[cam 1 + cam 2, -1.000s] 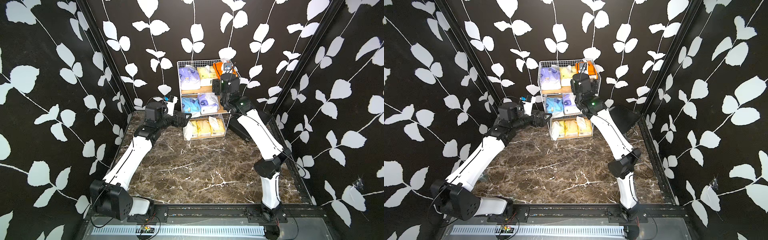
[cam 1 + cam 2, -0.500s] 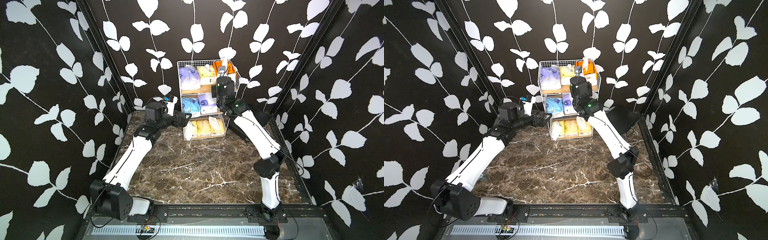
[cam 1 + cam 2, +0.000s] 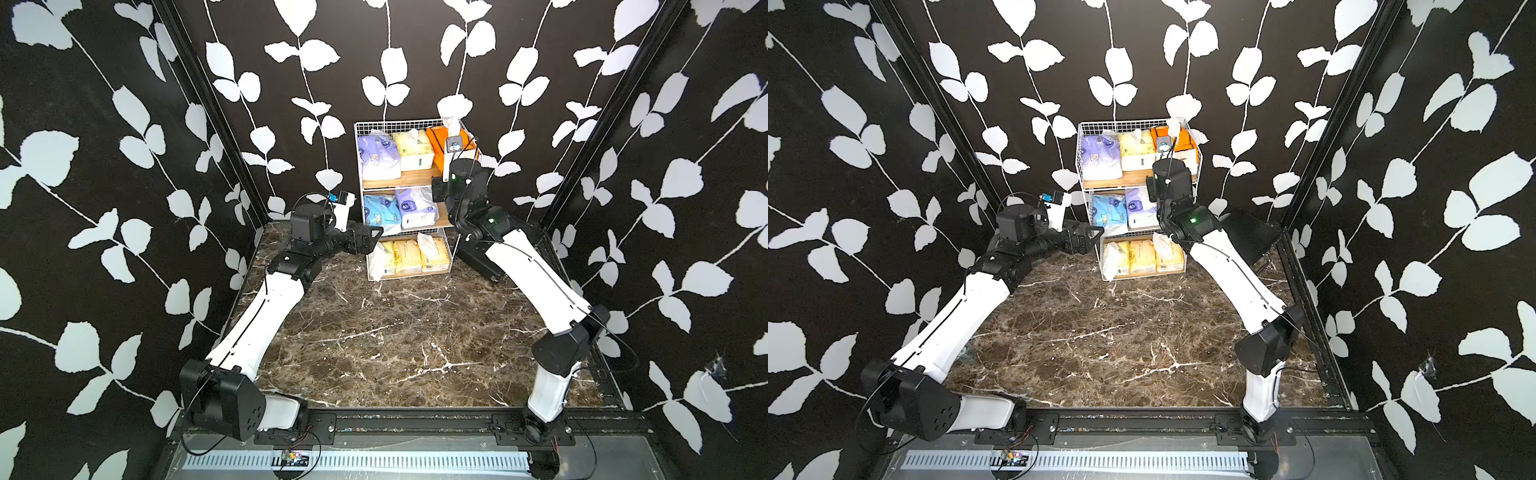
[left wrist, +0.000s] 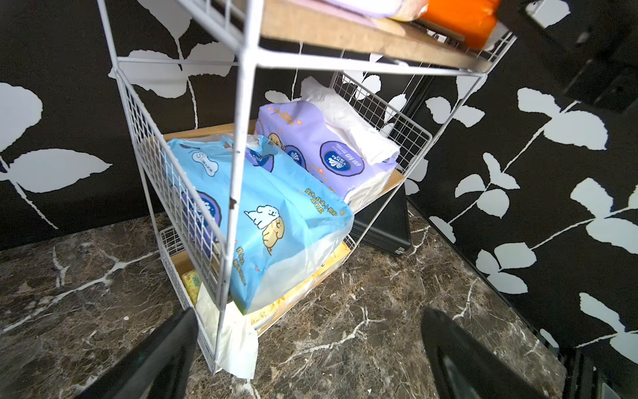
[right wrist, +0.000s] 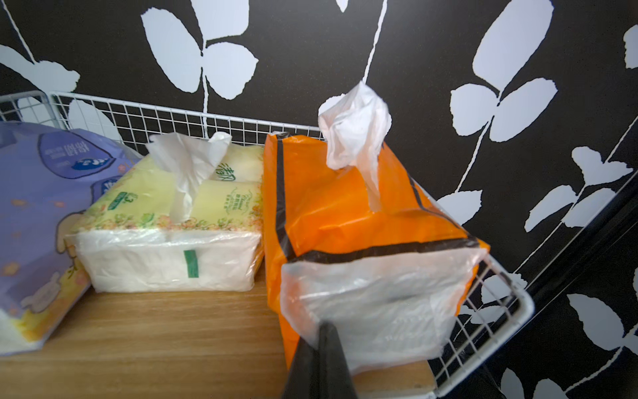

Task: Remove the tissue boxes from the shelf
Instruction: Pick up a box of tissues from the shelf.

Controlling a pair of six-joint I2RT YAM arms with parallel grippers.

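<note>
The white wire shelf (image 3: 358, 166) (image 3: 1079, 166) stands at the back wall with tissue boxes on all three tiers. On the top tier an orange black-trimmed pack (image 5: 345, 207) (image 3: 440, 139) lies beside a pale yellow pack (image 5: 172, 221) and a lavender pack (image 5: 34, 193). My right gripper (image 5: 319, 331) is shut on the clear plastic end of the orange pack. My left gripper (image 4: 307, 331) (image 3: 370, 239) hangs open and empty at the shelf's left front corner. It faces the light blue pack (image 4: 276, 221) and another lavender pack (image 4: 310, 145) on the middle tier. Yellow packs (image 3: 409, 255) fill the bottom tier.
A flat black ribbed case (image 3: 478, 257) (image 4: 383, 224) leans on the floor just right of the shelf, under my right arm. Black leaf-patterned walls close in on three sides. The brown marble floor (image 3: 395, 332) spreads in front of the shelf.
My right gripper has shut on the orange pack's plastic end, and its wrist has drawn back and down a little from the top tier. The left arm has not moved.
</note>
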